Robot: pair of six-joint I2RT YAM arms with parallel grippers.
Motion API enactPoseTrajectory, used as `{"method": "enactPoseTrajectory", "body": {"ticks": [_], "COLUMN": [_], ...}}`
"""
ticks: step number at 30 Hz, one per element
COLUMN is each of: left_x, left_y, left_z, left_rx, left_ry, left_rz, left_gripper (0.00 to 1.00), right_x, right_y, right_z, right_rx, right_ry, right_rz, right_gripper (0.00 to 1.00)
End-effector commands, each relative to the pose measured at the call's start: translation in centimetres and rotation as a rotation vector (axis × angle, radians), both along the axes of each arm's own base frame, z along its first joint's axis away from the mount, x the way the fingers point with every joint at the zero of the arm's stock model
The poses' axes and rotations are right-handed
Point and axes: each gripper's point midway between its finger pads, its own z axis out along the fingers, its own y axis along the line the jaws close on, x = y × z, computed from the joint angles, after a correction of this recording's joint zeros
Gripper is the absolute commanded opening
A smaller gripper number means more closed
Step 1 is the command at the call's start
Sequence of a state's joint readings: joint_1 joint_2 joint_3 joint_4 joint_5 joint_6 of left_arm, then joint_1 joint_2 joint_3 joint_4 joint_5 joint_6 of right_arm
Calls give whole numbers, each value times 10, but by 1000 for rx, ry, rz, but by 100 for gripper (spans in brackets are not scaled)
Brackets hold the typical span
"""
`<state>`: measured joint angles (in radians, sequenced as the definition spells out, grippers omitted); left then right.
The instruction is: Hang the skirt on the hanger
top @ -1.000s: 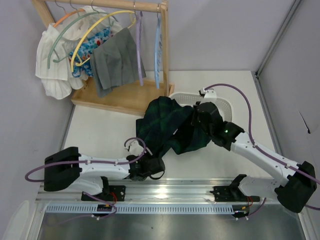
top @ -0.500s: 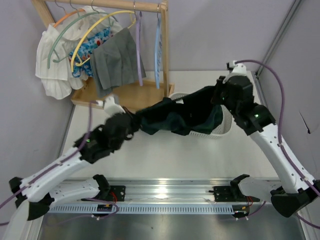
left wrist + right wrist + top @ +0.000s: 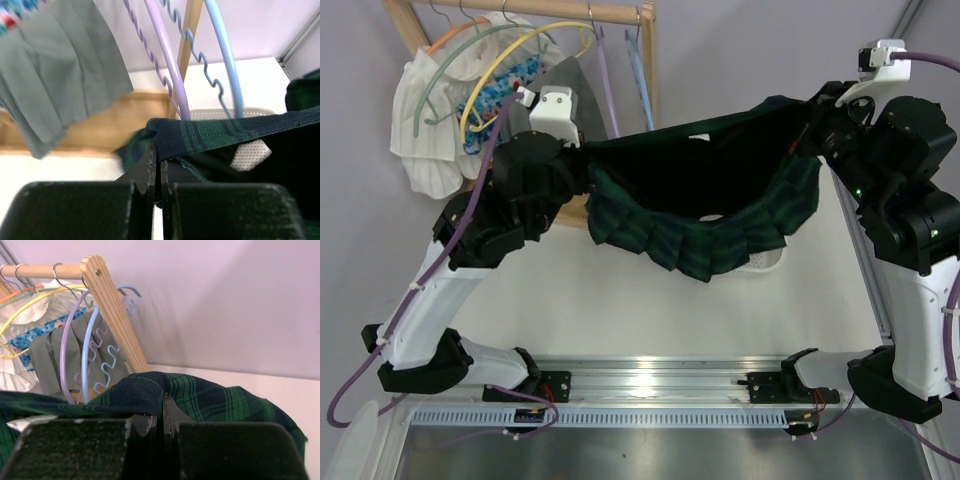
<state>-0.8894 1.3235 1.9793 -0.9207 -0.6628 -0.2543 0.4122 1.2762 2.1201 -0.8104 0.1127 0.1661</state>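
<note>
- The skirt [image 3: 705, 215] hung in the air between the two arms, its waistband pulled taut from left to right and its pleats sagging above the table.
- The left gripper [image 3: 156, 160] was clamped on the waistband's left end, with a white label [image 3: 250, 152] showing midway along the waistband.
- The right gripper [image 3: 162, 405] pinched the right end likewise.
- The hanger [image 3: 167, 60] hung on the wooden rack [image 3: 647, 60] just beyond the skirt's left end, between a blue hanger [image 3: 225, 65] and a grey garment [image 3: 55, 75].
- A white basket [image 3: 765, 262] sat beneath the skirt.

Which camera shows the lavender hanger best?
Right wrist: the lavender hanger shows arc and wavy bar, beside the blue hanger. Left wrist crops it close; top external sees it edge-on, a thin line.
</note>
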Motion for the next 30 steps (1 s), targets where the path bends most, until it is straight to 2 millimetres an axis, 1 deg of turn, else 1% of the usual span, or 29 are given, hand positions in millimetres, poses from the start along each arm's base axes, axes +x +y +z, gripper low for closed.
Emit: {"method": "enactPoseTrajectory", "body": {"ticks": [1,2,3,4,5,6,7,8,9,11,12,13,15,16,17,18,19,21,22,24,25,26,27,28,29,30], "left_x": [-11,-12,-16,-17,-20,-23,-27,-30,-32,-36,-37,-39,-41,-42,-43,-46,-49,-51,-51,-52,-51,-48,-49,-49,-53,-52], "left_y": [83,89,95,96,98,95,98,98,95,94,93,94,95,93,94,94,93,99,101,106,107,101,100,96,90,84], "left_z": [22,25,23,20,21,20,13,11,5,-11,-22,-31,-54,-67,-72,-83,-87,-92,-102,-113,-124,-134,-136,-144,-170,-174], "left_rx": [200,201,219,229,217,210,228,220,222,241,261,273,300,314,306,320,313,316,336,344,364,359,337,325,339,310], "left_ry": [-35,-34,-17,-3,2,13,38,52,74,131,165,195,258,294,310,335,347,362,389,421,444,458,451,462,523,520], "left_rz": [217,239,244,241,236,205,195,189,168,155,151,150,160,147,149,138,123,132,138,149,147,133,119,103,69,55], "left_gripper": [0,0,0,0,0,0,0,0,0,0,0,0,0,0,0,0,0,0,0,0,0,0,0,0,0,0], "right_x": [-11,-12,-15,-16,-18,-24,-17,-19,-17,-12,-10,-10,-10,-9,-13,-14,-14,-18,-18,-17,-17,-13,-18,-18,-16,-21], "right_y": [-37,-42,-45,-45,-38,-36,-29,-22,-20,-17,-16,-13,-5,-2,-1,0,2,8,10,12,18,23,24,26,29,28], "right_z": [24,23,19,15,10,1,-12,-31,-45,-72,-84,-104,-120,-135,-136,-138,-144,-145,-148,-166,-176,-204,-212,-227,-260,-267], "right_rx": [-34,-40,-50,-58,-70,-85,-101,-119,-131,-150,-143,-154,-146,-149,-142,-138,-132,-121,-123,-121,-104,-103,-81,-63,-31,-12], "right_ry": [-68,-62,-39,-21,-3,43,96,169,221,311,351,406,446,485,482,485,500,500,510,555,581,628,626,645,701,707], "right_rz": [-142,-167,-174,-171,-131,-108,-87,-47,-39,-41,-46,-37,7,18,31,38,48,91,98,97,120,130,134,133,116,109], "right_gripper": [0,0,0,0,0,0,0,0,0,0,0,0,0,0,0,0,0,0,0,0,0,0,0,0,0,0]}}
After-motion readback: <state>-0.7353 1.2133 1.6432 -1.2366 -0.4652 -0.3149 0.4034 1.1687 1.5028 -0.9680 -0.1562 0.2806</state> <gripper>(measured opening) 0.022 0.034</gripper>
